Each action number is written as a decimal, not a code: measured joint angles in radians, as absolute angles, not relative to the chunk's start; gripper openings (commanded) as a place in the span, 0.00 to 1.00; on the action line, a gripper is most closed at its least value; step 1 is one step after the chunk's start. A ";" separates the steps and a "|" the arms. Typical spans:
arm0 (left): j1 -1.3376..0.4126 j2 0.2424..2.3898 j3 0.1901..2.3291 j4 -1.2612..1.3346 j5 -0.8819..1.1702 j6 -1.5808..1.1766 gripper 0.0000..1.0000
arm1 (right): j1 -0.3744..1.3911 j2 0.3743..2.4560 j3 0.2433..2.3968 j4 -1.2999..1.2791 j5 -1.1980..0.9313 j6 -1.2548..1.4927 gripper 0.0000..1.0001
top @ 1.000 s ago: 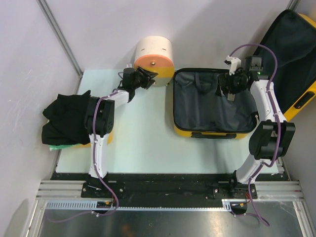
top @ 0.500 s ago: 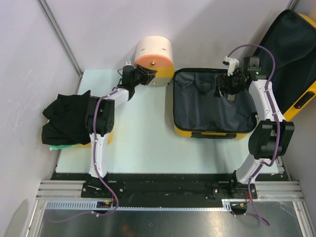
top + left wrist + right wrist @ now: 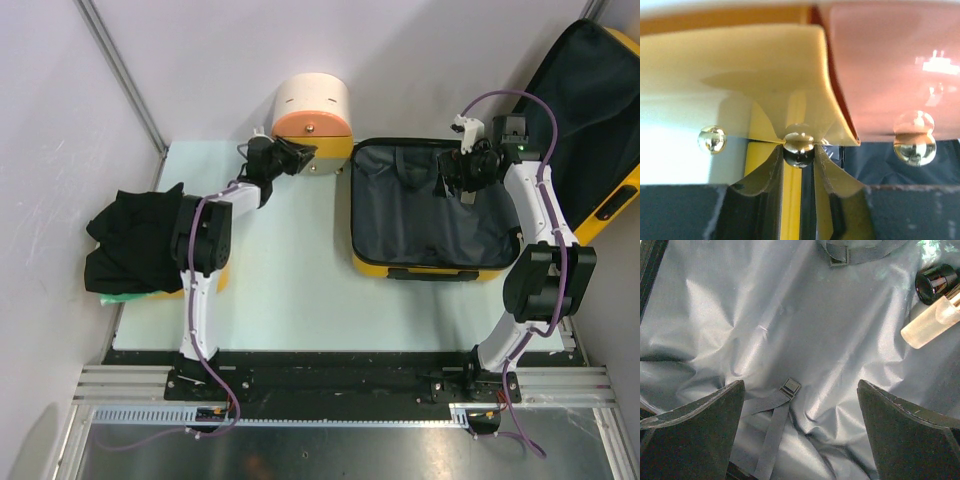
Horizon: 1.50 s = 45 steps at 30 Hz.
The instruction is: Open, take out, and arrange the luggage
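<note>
Subject: the luggage (image 3: 400, 215). It lies open on the right half of the table (image 3: 290, 290), yellow shell down and dark lining up. Its lid (image 3: 590, 110) stands tilted against the right-hand wall.

Interior, seen from my right wrist: creased grey lining, with a strap ending in a buckle (image 3: 790, 388) lying loose near the middle. A second strap (image 3: 855, 252) crosses the top edge. A small pale bottle (image 3: 932, 320) lies on the lining at upper right, with a dark round cap (image 3: 936, 282) just beside it.

My right gripper (image 3: 800, 382) hangs over the far right part of the open compartment. Its fingers are spread wide and nothing is between them. They touch neither strap nor bottle.

Just left of the luggage, at the far edge of the table, stands a cream-and-orange cylindrical container (image 3: 312, 112). My left gripper (image 3: 285, 158) is right up against its lower left side.

From the left wrist, the fingers are drawn narrow, one on each side of a small shiny metal knob on the front of a yellow drawer (image 3: 765, 60). They are pinching the knob. The container's orange face (image 3: 890, 75) fills the right of that view.

At the table's left edge lies a heap of black cloth (image 3: 135, 240), well apart from the luggage.
</note>
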State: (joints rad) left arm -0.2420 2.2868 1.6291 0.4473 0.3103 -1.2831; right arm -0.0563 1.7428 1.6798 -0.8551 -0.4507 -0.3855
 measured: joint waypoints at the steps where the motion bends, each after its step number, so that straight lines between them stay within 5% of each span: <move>1: -0.242 2.280 1.616 0.455 0.311 -1.284 0.00 | -0.057 1.743 1.680 -0.855 -0.451 -0.385 1.00; 15: -0.268 2.075 1.314 0.493 0.299 -1.319 0.02 | -0.079 1.743 1.679 -0.852 -0.463 -0.386 1.00; 22: -0.276 2.053 1.283 0.483 0.296 -1.309 0.82 | -0.089 1.743 1.650 -0.838 -0.477 -0.391 1.00; 25: -0.287 2.052 1.267 0.454 0.305 -1.301 0.90 | -0.097 1.743 1.637 -0.831 -0.471 -0.392 1.00; 33: -0.277 1.979 1.167 0.420 0.336 -1.218 0.92 | -0.113 1.738 1.524 -0.646 -0.336 -0.309 0.97; 39: -0.227 1.876 1.124 0.385 0.357 -1.086 0.96 | -0.113 1.766 1.429 -0.447 -0.148 -0.182 0.76; 45: -0.174 1.797 1.124 0.370 0.402 -0.929 0.96 | -0.113 1.876 1.427 -0.248 -0.002 -0.085 0.71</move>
